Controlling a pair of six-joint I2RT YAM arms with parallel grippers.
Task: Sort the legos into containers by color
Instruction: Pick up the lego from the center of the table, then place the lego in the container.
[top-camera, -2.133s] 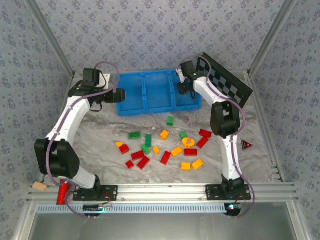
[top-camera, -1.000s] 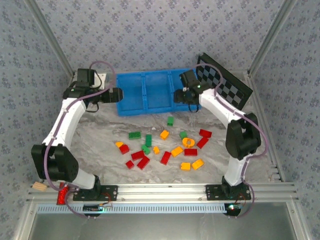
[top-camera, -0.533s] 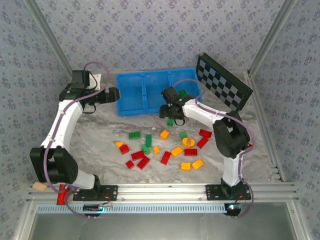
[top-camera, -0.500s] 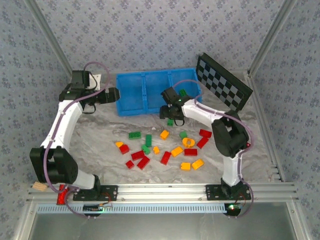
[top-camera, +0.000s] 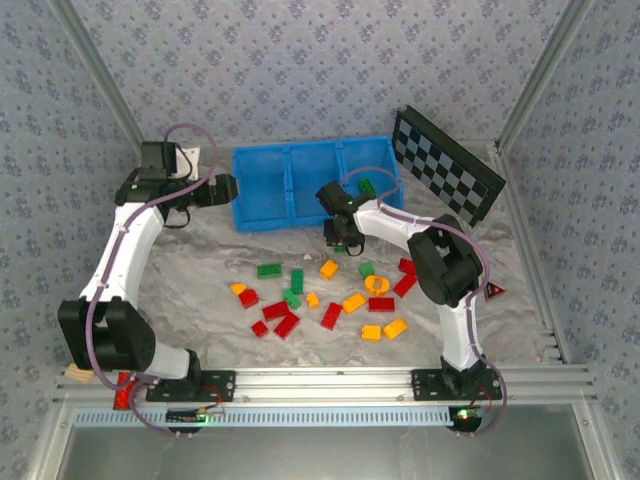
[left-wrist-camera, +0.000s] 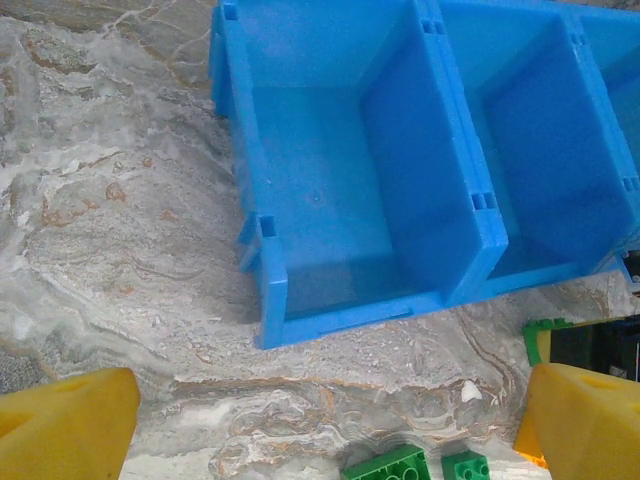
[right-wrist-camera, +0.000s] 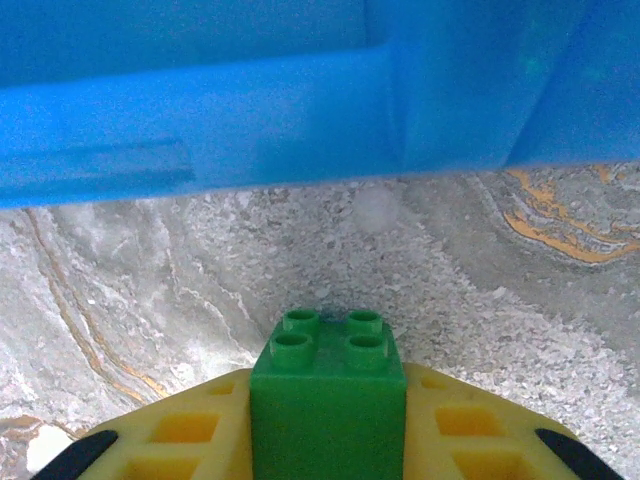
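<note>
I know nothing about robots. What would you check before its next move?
1. Small green plastic brick sits between the right tool's yellow fingers: ok.
2. Brick lifted off the marbled table: cannot tell.
3. Right compartment of the bright blue plastic tray already holds another green brick: ok.
4. Tool high enough to clear the tray's near wall: probably not ok.
5. Left tool open, empty, out of the way: ok.

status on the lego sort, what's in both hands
Left hand open, empty, beside the tray, left end. Right hand shut on green lego just in front of the tray. Nothing blocking.
</note>
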